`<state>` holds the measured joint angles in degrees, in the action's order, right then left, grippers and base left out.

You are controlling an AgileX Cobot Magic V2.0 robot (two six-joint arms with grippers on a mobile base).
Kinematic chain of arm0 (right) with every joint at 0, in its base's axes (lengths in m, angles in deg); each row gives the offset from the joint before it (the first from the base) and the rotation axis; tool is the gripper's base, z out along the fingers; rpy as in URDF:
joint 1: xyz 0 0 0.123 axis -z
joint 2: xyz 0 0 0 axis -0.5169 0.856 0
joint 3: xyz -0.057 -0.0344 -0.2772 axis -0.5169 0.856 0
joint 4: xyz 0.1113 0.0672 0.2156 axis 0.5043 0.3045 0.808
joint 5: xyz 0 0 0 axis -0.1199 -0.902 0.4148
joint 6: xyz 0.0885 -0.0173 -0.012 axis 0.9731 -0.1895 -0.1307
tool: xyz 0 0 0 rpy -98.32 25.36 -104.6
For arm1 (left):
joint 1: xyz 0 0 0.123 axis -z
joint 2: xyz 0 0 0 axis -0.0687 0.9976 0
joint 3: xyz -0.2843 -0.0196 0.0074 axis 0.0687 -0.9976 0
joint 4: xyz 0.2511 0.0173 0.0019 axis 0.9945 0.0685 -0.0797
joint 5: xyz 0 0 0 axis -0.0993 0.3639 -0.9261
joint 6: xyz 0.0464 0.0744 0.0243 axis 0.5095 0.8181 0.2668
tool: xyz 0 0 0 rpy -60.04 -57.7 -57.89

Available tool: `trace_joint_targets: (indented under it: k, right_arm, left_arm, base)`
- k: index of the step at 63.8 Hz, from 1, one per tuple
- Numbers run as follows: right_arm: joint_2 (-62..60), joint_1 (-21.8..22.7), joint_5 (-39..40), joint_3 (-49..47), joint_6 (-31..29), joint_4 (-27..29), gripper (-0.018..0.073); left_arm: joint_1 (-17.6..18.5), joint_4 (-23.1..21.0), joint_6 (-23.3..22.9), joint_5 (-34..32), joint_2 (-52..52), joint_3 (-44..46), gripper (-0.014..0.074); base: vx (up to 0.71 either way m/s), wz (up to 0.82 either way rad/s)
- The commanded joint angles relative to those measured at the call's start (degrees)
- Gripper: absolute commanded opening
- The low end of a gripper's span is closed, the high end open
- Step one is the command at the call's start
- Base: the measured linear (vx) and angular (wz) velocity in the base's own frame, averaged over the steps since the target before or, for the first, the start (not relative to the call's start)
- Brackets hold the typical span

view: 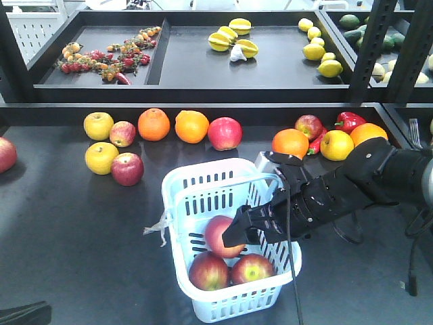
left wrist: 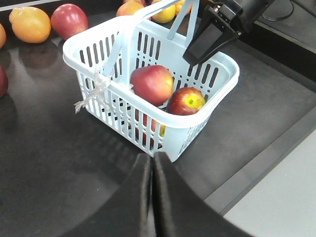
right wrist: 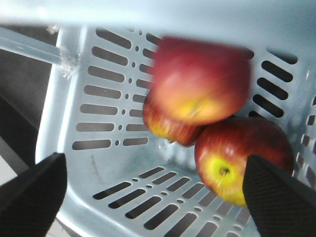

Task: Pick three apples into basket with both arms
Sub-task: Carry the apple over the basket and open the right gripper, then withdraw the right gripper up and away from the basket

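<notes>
1. Over basket point(view: 203, 186), right gripper point(view: 245, 230): jaws spread wide, clamped on nothing.
2. Just below and ahead of jaws, third apple point(right wrist: 200, 81): blurred, unsupported, above two apples point(view: 230, 269) on basket floor.
3. Beside basket's near side, left gripper point(left wrist: 152, 163): fingers pressed together, empty, farther off.

A pale blue basket point(view: 203, 203) stands on the dark surface point(view: 67, 230) with three red apples point(view: 230, 261) inside, one in mid-air above the other two. The right arm point(view: 365, 179) reaches in from the right, its end effector point(view: 237, 233) over the basket beside the upper apple. Yellow apples point(view: 99, 142), oranges point(view: 173, 125) and more red apples point(view: 225, 133) lie behind.
</notes>
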<state>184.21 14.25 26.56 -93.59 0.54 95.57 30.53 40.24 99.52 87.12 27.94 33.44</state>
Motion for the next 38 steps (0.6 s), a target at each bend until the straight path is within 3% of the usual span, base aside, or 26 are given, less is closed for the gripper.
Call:
trace_joint_targets:
  k: [1,8,19,38]
  right_arm:
    - [-3.50,0.04,-2.56,-1.44,-0.78,2.34,0.0585]
    - [-5.86,0.26,-4.34,-1.44,-0.51,2.05,0.0403]
    - [-12.07,0.26,-8.85,-1.39,-1.30,-0.74,-0.0019]
    - [-32.35,0.26,-14.47,-0.32,-1.18,-11.54,-0.0005]
  left_arm:
    - [0.08,-1.50,-0.38,-3.30,0.23,1.46,-0.0008]
    - [0.08,-1.50,-0.38,-3.30,0.23,1.46,-0.0008]
    - [0.08,-1.50,-0.38,-3.18,0.23,1.46,-0.0008]
    - [0.08,-1.50,-0.38,-3.00,0.23,1.46,-0.0008]
  base:
    - [0.00,0.00]
    - [0.00,0.00]
    - [0.00,0.00]
    - [0.00,0.00]
